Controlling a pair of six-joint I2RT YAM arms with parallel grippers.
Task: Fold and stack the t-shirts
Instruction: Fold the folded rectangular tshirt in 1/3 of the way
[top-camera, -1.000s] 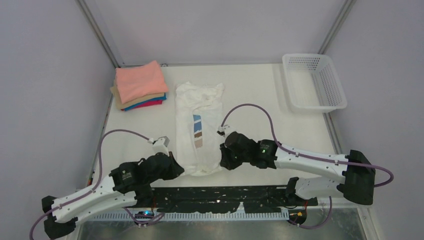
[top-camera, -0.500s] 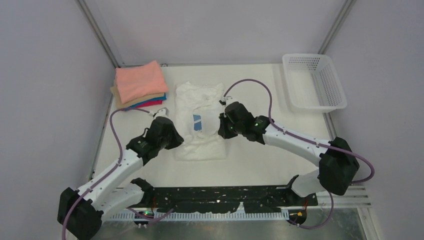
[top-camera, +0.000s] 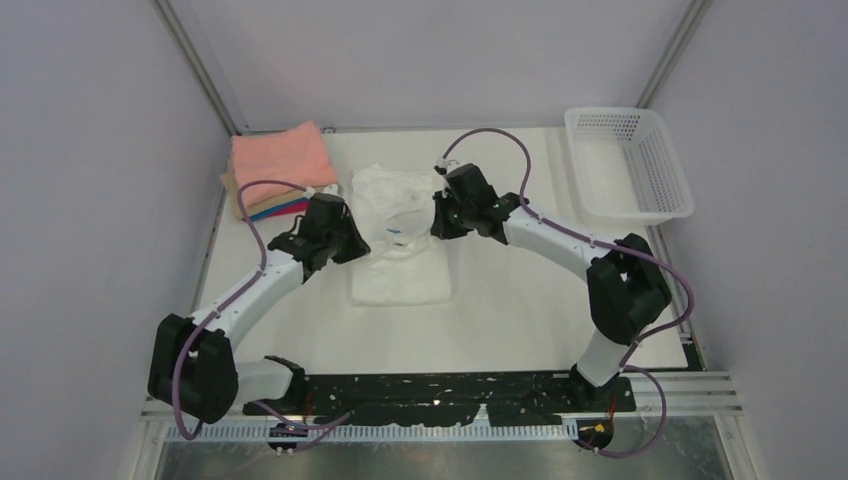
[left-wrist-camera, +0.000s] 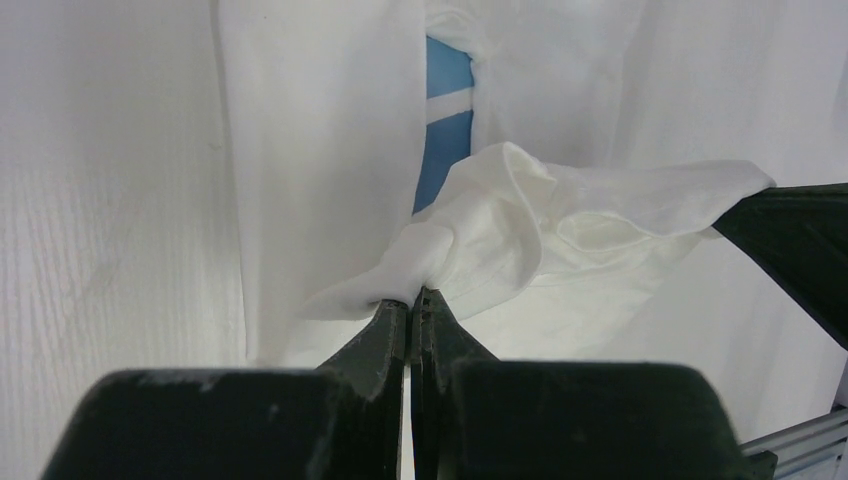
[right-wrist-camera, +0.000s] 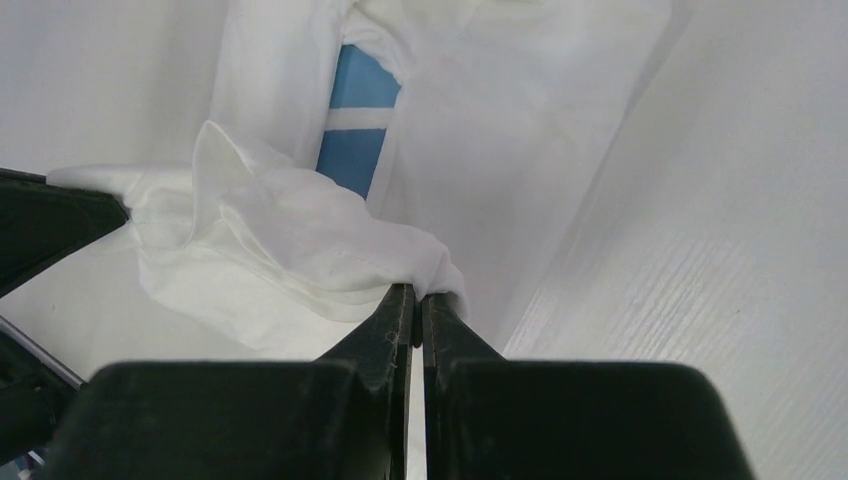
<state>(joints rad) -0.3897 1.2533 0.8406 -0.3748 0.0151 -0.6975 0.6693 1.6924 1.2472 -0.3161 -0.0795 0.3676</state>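
Right, pinching the tee (top-camera: 400, 282) at centre frame, apparently by its hem, with left gripper (left-wrist-camera: 410, 300) and right gripper (right-wrist-camera: 413, 294) clamped tight. Carry both corners level toward the collar, lay flat, release together, avoid bunching.

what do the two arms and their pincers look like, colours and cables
Both arms look alike: the left arm and right arm have white links between bulky black joint housings, and a purple cable loops outside each. The left pincer and right pincer are black, with two flat fingers tapering to narrow tips.
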